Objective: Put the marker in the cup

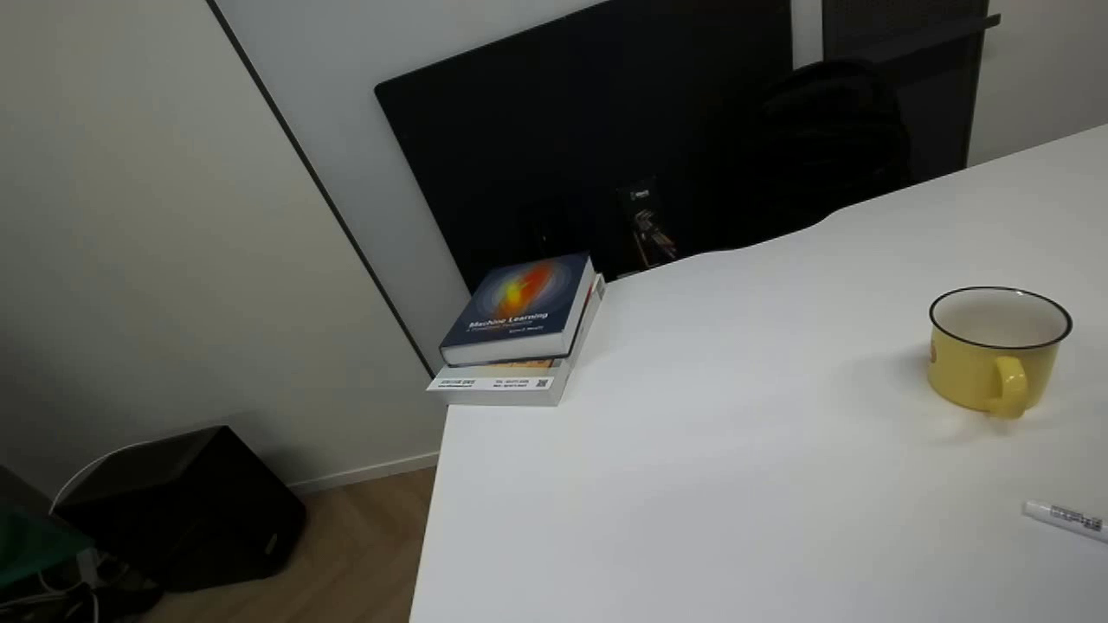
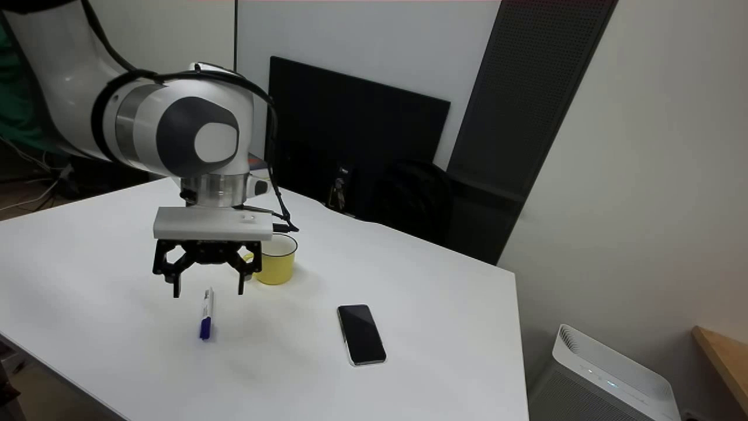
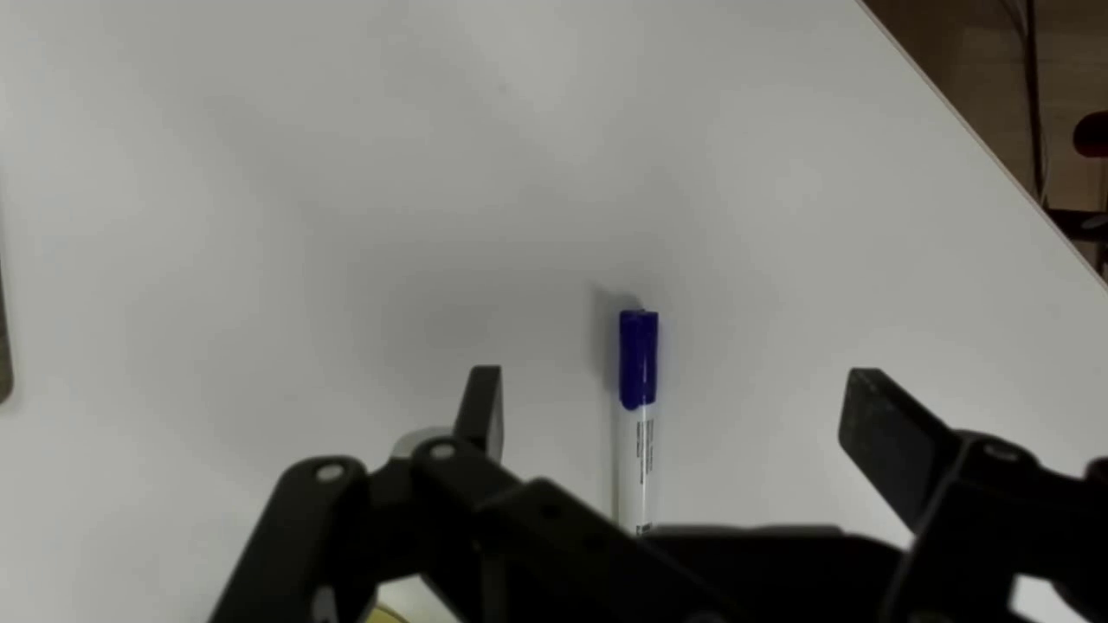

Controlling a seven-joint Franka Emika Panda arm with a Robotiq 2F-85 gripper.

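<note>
Pale walls [image 1: 173,225] and a large, flat black panel [image 1: 554,121] stand behind a broad, smooth white surface [image 1: 692,484], well beyond the jaws. In an exterior view a white and dark-grey robot arm [image 2: 146,123] reaches in over the surface, and the black jaws hang from it, pointing down. They are spread wide, with a clear gap between their tips.

A slim white cylindrical marker [image 2: 207,314] with a dark blue cap lies flat on the surface, lower than the jaws and apart from them. In the wrist view it shows lengthwise in the gap between their tips, nearer one tip than the other; the jaws themselves hide the end of its white barrel.

A round yellow mug [image 2: 277,268] with a black rim, a pale inside and a small side handle stands upright behind the jaws in an exterior view, one of the jaws covering part of it. A flat, rectangular black phone [image 2: 362,334] lies off to one side of the jaws, well apart from them. Farther from the jaws than the mug, a dark-blue book [image 1: 519,311] marked "Machine Learning" rests on a pale book [image 1: 498,387].
</note>
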